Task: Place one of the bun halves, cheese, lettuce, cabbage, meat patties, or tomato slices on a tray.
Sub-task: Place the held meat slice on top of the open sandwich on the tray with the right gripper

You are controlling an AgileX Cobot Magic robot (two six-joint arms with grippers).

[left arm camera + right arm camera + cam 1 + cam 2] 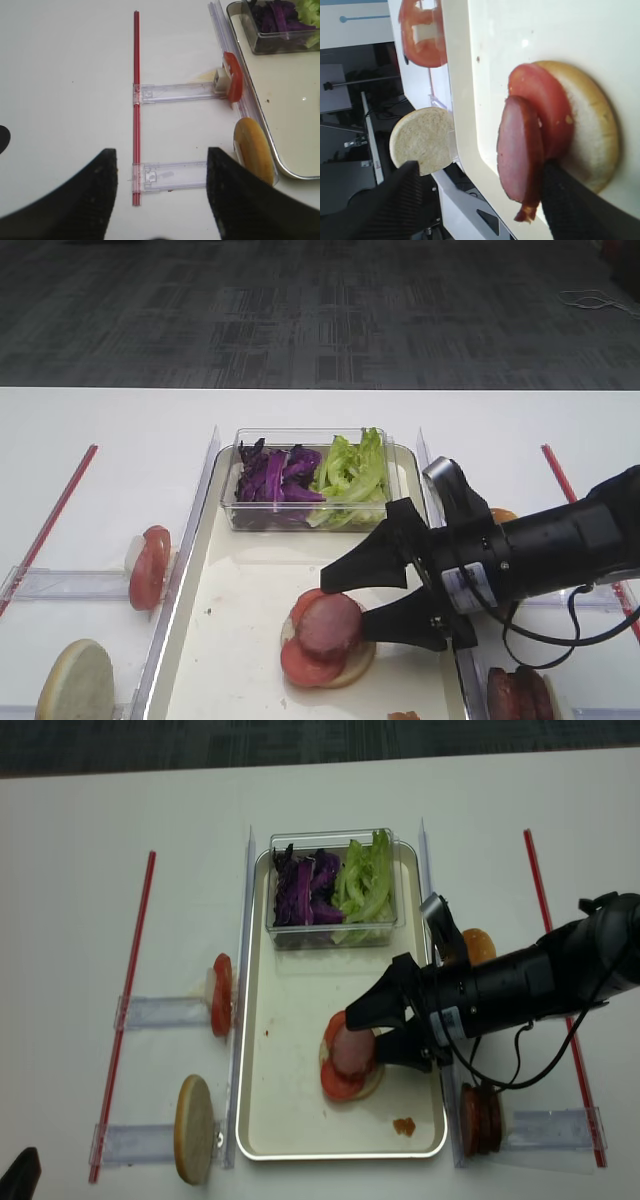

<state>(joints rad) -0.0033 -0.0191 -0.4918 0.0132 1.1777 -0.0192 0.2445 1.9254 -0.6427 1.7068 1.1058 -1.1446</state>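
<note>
A bun half (365, 1080) lay on the tray (290, 1120), with tomato slices (340, 1082) and a meat patty (352, 1050) stacked on it. At the tray's far end sat a tub (335, 932), cabbage (305, 885) left, lettuce (365, 880) right.

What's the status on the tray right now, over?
Right claw open beside stack. Meat patty resting on tomato slices, bun half, on tray. Left claw open, empty. Nothing blocking.

Two high views facing down on the counter (100, 440), one steeper, right wrist view close on the tray (465, 100), left wrist view sharing its left rim
</note>
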